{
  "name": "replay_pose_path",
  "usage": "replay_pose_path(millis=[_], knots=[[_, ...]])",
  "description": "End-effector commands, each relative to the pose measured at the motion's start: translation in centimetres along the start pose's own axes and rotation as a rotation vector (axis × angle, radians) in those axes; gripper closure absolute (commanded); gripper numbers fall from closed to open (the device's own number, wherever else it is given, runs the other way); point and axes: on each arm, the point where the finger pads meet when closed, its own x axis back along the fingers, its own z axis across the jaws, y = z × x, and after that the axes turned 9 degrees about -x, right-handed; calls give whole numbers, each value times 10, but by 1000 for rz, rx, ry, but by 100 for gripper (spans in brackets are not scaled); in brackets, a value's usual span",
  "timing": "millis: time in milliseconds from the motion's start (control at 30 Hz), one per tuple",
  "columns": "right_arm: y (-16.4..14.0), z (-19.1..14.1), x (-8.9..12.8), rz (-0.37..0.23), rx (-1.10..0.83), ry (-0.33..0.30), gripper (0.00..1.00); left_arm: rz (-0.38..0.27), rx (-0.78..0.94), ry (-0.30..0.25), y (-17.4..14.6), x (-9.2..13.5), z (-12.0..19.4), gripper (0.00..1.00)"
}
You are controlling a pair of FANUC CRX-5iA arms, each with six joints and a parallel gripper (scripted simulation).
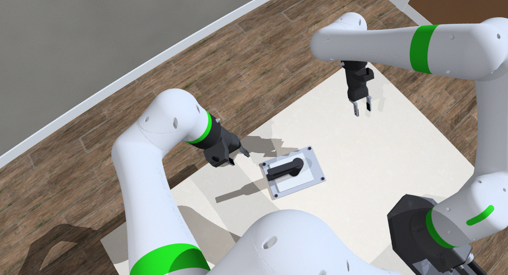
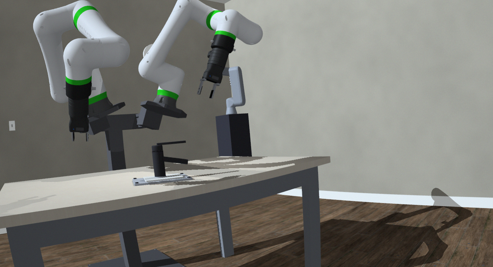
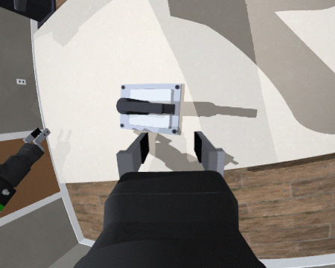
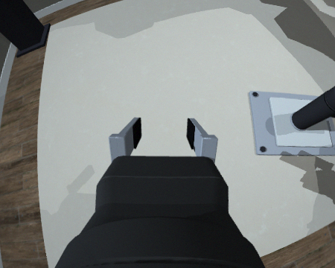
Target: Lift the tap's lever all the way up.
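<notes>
Screws or studs sat at the corners of the base plate point(image 1: 318, 168) point(image 2: 138, 182) point(image 3: 178, 112) point(image 4: 262, 123), likely to help keep the black tap point(image 1: 294, 171) point(image 2: 159, 163) point(image 3: 123, 106) point(image 4: 313, 112) from tipping when its lever got a push. The tap stood upright on the table point(image 1: 408, 131) point(image 2: 86, 182) point(image 3: 82, 56) point(image 4: 156, 74). Its lever point(image 1: 282, 169) point(image 2: 172, 142) point(image 3: 149, 108) lay low, almost flat, above the spout point(image 2: 176, 160), and both stuck out the same way. That left a gap between them, which looked like a good place for a finger to get under and push up. The left gripper point(image 1: 239, 158) point(image 2: 206, 88) point(image 3: 171, 141) was wide open and held nothing. It hung above the table near the lever's free end, not touching it, so it could perhaps come in from that end. The right gripper point(image 1: 362, 111) point(image 2: 80, 136) point(image 3: 43, 129) point(image 4: 164, 127) was wide open and empty too. It pointed down on the other side, well apart from the tap, maybe to get ready or to leave room. The lift had not been done, and a push from below near the tip would likely be easiest.
</notes>
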Motion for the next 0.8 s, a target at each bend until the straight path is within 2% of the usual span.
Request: replay_pose_path(millis=[0,100,367,400,467,500,767], knots=[[-1,69,12,-136,232,-37,0,-19,73,-2,-10,18,38,0],[-8,109,16,-201,371,-63,0,-39,168,-2,-29,40,85,0],[-42,214,24,-362,752,-138,0,-84,402,4,-87,81,175,0],[-48,226,24,-381,800,-147,0,-88,427,5,-95,86,186,0],[-48,226,24,-381,800,-147,0,-88,427,5,-95,86,186,0],[-66,263,25,-424,910,-171,0,-96,473,8,-120,101,216,0],[-127,348,18,-563,1303,-257,0,-131,689,25,-199,138,279,0]])
